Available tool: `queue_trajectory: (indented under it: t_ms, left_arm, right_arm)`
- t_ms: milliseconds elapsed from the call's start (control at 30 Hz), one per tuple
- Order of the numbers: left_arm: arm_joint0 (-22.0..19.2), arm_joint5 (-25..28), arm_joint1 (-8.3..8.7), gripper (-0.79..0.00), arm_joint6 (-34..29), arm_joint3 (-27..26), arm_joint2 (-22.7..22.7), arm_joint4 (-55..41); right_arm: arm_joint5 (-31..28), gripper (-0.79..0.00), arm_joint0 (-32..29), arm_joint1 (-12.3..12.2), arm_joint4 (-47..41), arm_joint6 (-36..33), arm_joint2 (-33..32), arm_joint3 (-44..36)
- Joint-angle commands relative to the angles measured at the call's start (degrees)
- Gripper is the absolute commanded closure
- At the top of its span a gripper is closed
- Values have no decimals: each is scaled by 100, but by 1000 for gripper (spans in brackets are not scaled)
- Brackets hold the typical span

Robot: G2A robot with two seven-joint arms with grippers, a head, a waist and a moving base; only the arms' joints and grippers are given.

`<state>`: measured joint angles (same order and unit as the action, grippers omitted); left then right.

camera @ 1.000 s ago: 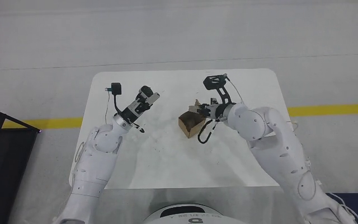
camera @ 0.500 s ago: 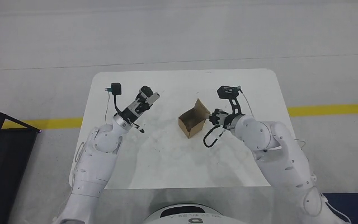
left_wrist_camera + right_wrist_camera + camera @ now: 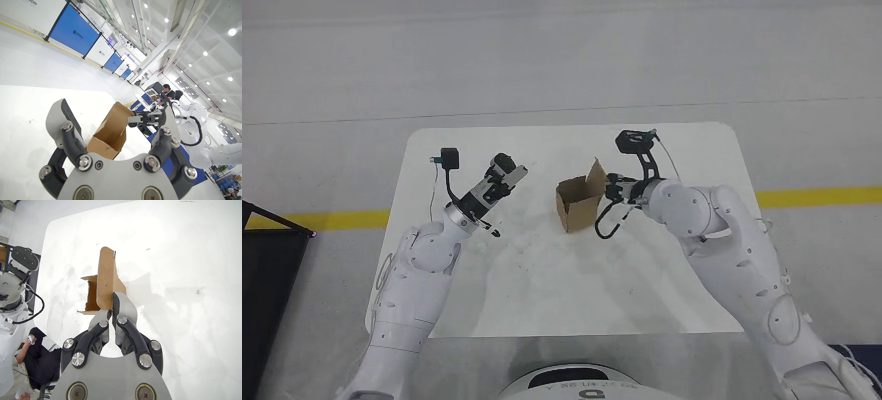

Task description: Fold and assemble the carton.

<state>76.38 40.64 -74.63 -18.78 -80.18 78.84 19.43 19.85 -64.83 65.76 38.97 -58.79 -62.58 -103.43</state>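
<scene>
Your right claw (image 3: 112,306) is pinched nearly shut on the tall flap (image 3: 105,275) of the carton (image 3: 576,203). Its pads grip the flap's end edge, so the board runs straight out from the fingertips, and the box body sits just beyond them on the surface (image 3: 542,290) with its mouth open. Holding the flap by its far edge looks deliberate: it gives you the longest lever on the crease and leaves the opening clear for the flap to swing over. The short side flaps (image 3: 85,277) splay outward on either side of the mouth and are not yet tucked, so I judge the closing is hardly begun. Your left claw (image 3: 511,167) is spread wide with nothing in it, and it hangs above the surface well apart from the carton. The open mouth lies dead ahead of its fingers. That placement reads as a waiting brace, ready to steady the body or press a side flap while the right claw folds.
</scene>
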Motion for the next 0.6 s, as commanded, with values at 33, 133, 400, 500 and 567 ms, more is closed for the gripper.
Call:
queue_trajectory:
  t_ms: [33, 133, 400, 500, 567]
  left_arm:
    - [0, 0, 0, -785, 0, 0, 0, 0]
    - [0, 0, 0, -785, 0, 0, 0, 0]
    - [0, 0, 0, -785, 0, 0, 0, 0]
    - [0, 0, 0, -785, 0, 0, 0, 0]
    - [0, 0, 0, -785, 0, 0, 0, 0]
  right_arm:
    - [-316, 0, 233, 29, -149, -160, 140, 157]
    - [-886, 0, 299, 26, -423, -315, 156, 126]
    - [-2159, 0, -47, -151, -1146, -600, -677, -174]
    - [-2160, 0, -70, -156, -1198, -588, -723, -193]
    - [-2160, 0, -70, -156, -1198, -588, -723, -193]
